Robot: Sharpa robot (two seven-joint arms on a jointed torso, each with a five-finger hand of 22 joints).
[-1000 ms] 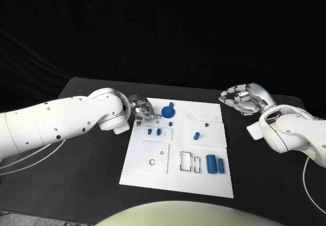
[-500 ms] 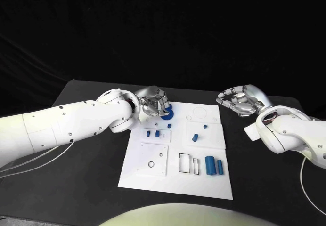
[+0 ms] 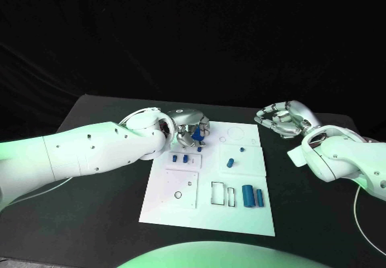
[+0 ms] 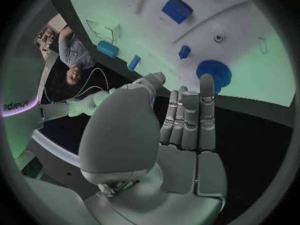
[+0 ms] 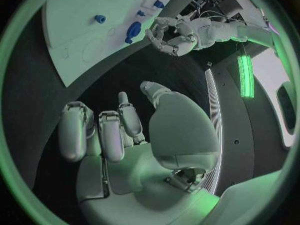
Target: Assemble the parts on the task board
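The white task board point(image 3: 183, 187) lies mid-table. My left hand point(image 3: 191, 131) hangs over its far left corner with fingers stretched out side by side and nothing in them. In the left wrist view the fingertips point(image 4: 207, 81) reach the edge of the blue gear point(image 4: 214, 74); whether they touch it I cannot tell. A small blue peg point(image 4: 184, 51) stands just beyond. My right hand point(image 3: 281, 120) hovers off the board's far right corner, fingers curled in on nothing. Two blue cylinders point(image 3: 252, 196) lie at the board's near right.
Two small blue pieces point(image 3: 182, 158) stand in a raised left panel, and two others point(image 3: 231, 162) point(image 3: 243, 148) sit mid-board. A square plate with a ring point(image 3: 180, 190) and rectangular slots point(image 3: 223, 194) fill the near half. Black table point(image 3: 96, 212) surrounds the board.
My left hand has swung from the board's left edge rightward over the gear, turning its fingers down toward it. The right hand has barely moved.
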